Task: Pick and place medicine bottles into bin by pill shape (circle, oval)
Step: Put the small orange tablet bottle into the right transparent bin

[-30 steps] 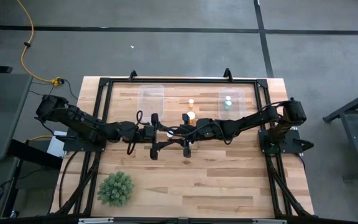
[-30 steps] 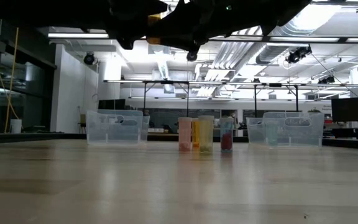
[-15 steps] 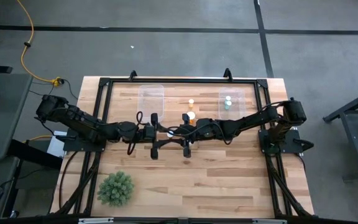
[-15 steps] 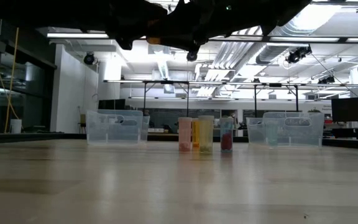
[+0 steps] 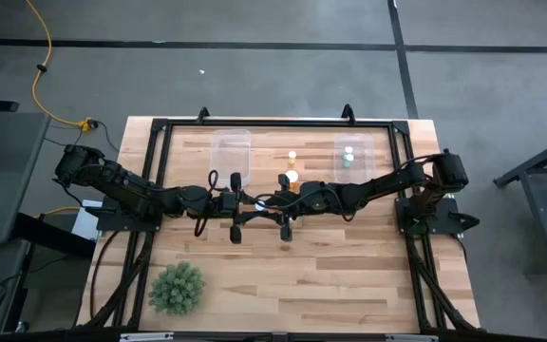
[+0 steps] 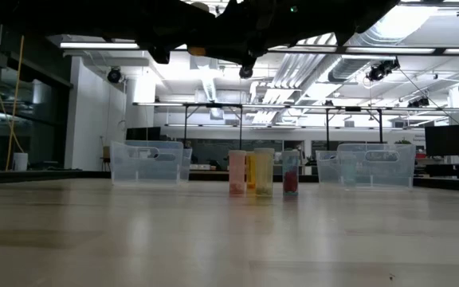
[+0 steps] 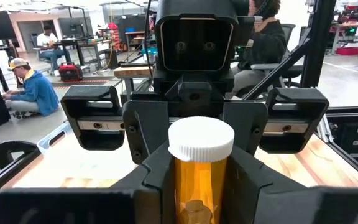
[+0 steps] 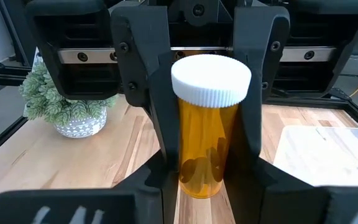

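Observation:
An orange medicine bottle (image 8: 207, 137) with a white cap (image 7: 201, 138) hangs upright high above the middle of the table (image 5: 330, 266). My left gripper (image 5: 254, 202) comes at it from the table's left and my right gripper (image 5: 267, 202) from the right. They meet nose to nose and both are shut on the bottle. Four more bottles stand on their bases on the table: pink (image 6: 237, 172), orange, yellow (image 6: 263, 172) and red (image 6: 291, 172). Two clear bins stand at the far edge, a left one (image 5: 232, 146) and a right one (image 5: 353, 152). My left gripper pinches the bottle's amber body just under the cap (image 7: 201, 186) between its two fingers. The fingers reach in level from the table's left. The bottle stands upright with its cap up, lifted clear of the table. My right gripper pinches the same amber body (image 8: 205, 155) between its two fingers, level from the table's right. Its fingers face my left gripper's fingers (image 8: 160, 93), which flank the bottle on the other side. Pills lie at the bottle's bottom (image 8: 197, 171).
A green spiky plant (image 5: 177, 288) sits at the near left of the table. The right bin holds small bottles (image 5: 348, 156). A black frame (image 5: 273, 122) runs around the tabletop. People sit in the room beyond the table (image 7: 30, 93).
My left gripper's fingers have closed in on the orange bottle that my right gripper holds. In the low view, less orange shows between the dark fingers than before. Neither arm has shifted, and the bottle stays upright in the same place.

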### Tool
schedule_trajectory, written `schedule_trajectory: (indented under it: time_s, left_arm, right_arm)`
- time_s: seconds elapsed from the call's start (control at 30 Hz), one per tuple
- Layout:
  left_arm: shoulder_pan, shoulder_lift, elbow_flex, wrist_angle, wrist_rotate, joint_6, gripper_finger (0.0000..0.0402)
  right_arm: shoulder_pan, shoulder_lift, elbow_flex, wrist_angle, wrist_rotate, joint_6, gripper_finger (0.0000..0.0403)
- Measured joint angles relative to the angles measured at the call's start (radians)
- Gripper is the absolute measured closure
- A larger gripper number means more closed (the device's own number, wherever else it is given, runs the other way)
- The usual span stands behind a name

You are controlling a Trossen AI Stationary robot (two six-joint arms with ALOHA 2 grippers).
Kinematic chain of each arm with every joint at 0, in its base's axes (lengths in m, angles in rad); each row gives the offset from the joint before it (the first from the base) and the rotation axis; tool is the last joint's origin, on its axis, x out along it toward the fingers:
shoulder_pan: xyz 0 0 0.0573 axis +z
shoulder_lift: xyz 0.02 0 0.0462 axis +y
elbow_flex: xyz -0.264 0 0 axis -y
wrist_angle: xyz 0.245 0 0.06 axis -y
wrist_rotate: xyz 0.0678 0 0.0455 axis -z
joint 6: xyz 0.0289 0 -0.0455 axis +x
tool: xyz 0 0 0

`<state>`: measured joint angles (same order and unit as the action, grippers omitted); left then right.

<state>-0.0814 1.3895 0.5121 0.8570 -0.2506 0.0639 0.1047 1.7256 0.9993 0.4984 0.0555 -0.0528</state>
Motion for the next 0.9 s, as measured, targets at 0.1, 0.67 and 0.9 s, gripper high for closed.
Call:
schedule_trajectory:
  time_s: [0.1, 0.67, 0.9]
  left_arm:
    - [0.0, 0.0, 0.0, 0.0, 0.0, 0.0, 0.0309]
    - [0.001, -0.043, -0.001, -0.132, -0.079, -0.002, 0.0306]
    - [0.0, -0.1, -0.001, -0.345, -0.168, -0.027, 0.0305]
  right_arm:
    - [0.0, 0.0, 0.0, 0.0, 0.0, 0.0, 0.0306]
    - [0.0, -0.059, 0.0, -0.139, 0.155, 0.01, 0.0203]
    - [0.019, -0.158, 0.002, -0.29, 0.17, 0.002, 0.0193]
